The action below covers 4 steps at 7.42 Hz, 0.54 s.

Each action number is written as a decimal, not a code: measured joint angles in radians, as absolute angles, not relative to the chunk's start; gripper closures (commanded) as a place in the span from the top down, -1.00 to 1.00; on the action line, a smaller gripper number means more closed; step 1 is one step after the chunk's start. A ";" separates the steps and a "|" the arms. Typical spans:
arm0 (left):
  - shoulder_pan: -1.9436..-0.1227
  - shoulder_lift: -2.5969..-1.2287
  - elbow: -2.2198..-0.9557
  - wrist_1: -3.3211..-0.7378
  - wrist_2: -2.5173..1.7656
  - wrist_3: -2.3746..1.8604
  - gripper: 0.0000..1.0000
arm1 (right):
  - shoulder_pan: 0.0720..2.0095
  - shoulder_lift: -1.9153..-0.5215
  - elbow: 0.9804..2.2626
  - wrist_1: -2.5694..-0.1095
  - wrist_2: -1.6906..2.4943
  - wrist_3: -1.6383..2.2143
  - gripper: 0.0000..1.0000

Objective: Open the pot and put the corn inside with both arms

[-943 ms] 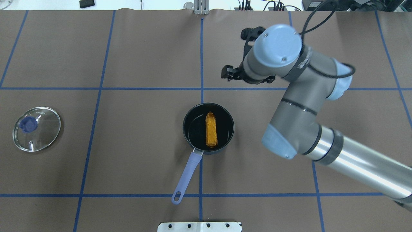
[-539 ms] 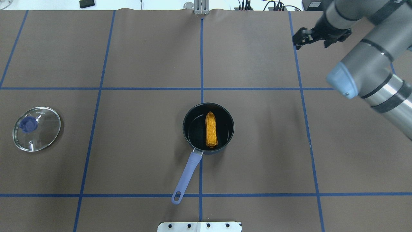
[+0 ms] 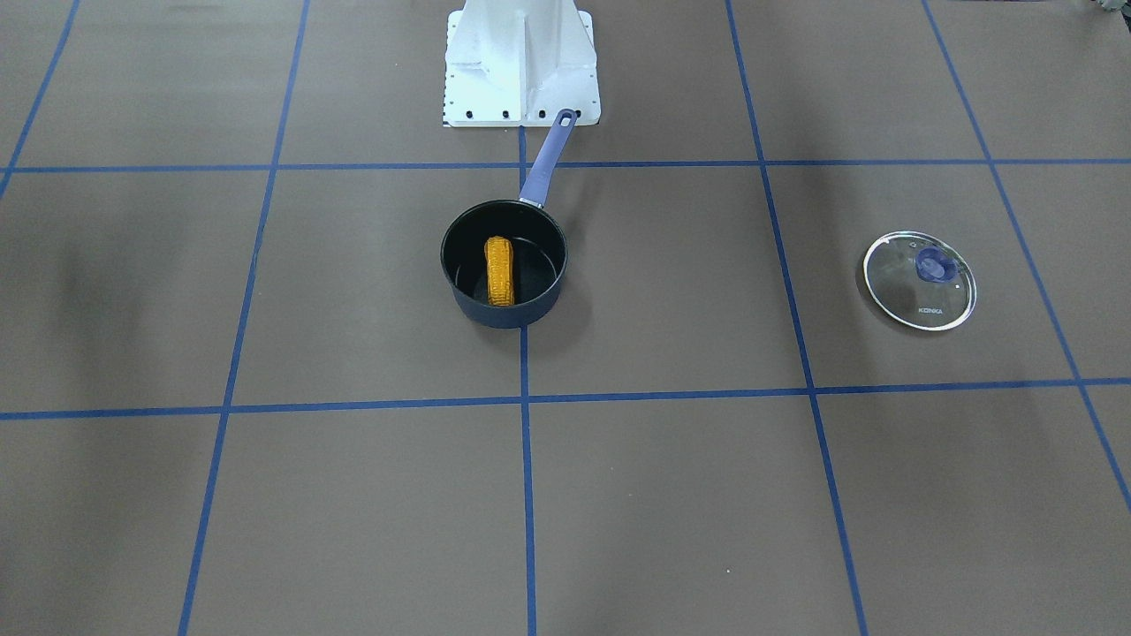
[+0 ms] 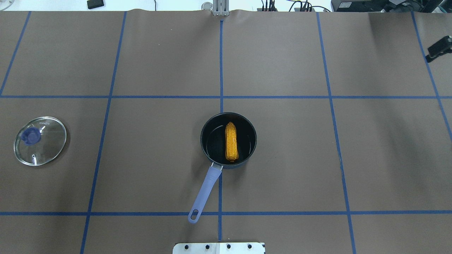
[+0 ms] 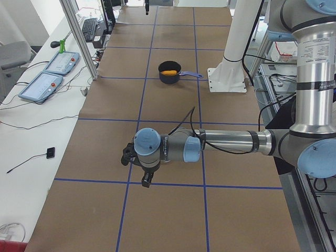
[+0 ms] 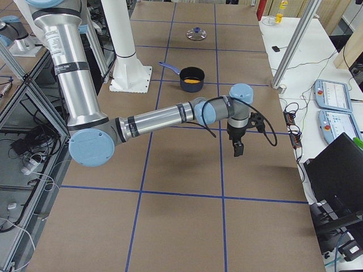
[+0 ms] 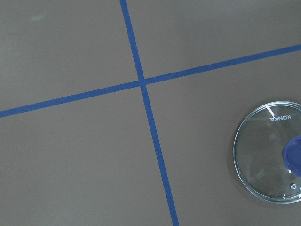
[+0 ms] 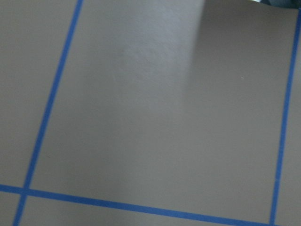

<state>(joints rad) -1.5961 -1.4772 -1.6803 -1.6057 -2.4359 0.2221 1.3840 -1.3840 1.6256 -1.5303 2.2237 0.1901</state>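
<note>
"KONKA" on the glass lid (image 7: 267, 155)

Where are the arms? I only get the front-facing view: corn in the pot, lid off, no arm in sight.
Observer: The left gripper hangs over the table toward its left end, well apart from the pot.
Operator: Is the lid near it?
Observer: The left wrist view catches the lid at its right edge.
Operator: And the right one?
Observer: The right gripper points down over the table, also apart from the pot.

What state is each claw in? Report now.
Left claw: cannot be told; it shows only in a side view.
Right claw: cannot be told; overhead shows only its edge.
</note>
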 measured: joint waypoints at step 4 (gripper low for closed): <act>-1.594 -1.470 -1.716 -1.605 -2.365 0.223 0.97 | 1.564 -1.634 1.634 -1.510 2.263 -0.012 1.00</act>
